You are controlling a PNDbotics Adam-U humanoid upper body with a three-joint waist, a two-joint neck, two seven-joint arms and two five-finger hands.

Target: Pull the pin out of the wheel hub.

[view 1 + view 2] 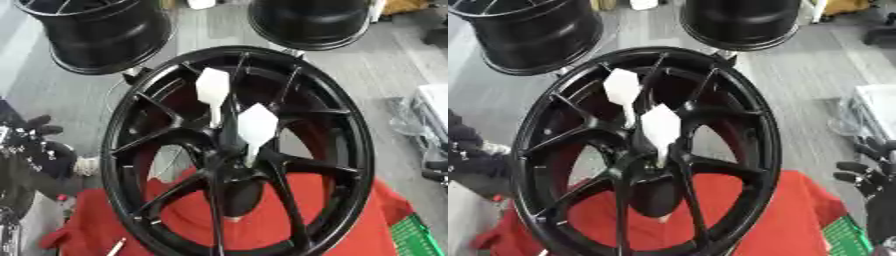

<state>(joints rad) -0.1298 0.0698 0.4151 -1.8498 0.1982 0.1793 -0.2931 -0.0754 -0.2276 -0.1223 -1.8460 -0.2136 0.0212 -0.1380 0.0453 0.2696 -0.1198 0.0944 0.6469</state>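
Left eye view, near edge: red cloth (289, 210) under the wheel hub (238, 150), bunched at the lower left. Green ribbed item (416, 237) at the lower right corner, cut off by the frame; can't tell what it is or whether it holds anything. Small pale stick-like thing (115, 247) at the bottom edge on the cloth, too small to identify.

Wheel hub is black, multi-spoke, lying flat above the cloth, face up, filling the frame centre. Bottom of the rim is cut off.

Two white pins with flat, wide heads sit in the hub centre. Nearer pin (256, 127): head up, shank down into the centre bore, long axis near vertical. Farther pin (213, 92): same orientation, just up and left of the first, shank visible in front of the spokes. Tips of both are hidden in the hub.

Left hand (35, 150) at the left edge, beside the rim, not touching it; dark against dark, can't tell the finger state. Right hand (868, 177) shows in the right eye view at the right edge, fingers spread and lightly bent, holding nothing, apart from the hub.

Far: two more black rims (101, 32) (311, 20) on the grey floor, tops cut off. Clear plastic (409, 117) and a white edge at right, unclear.
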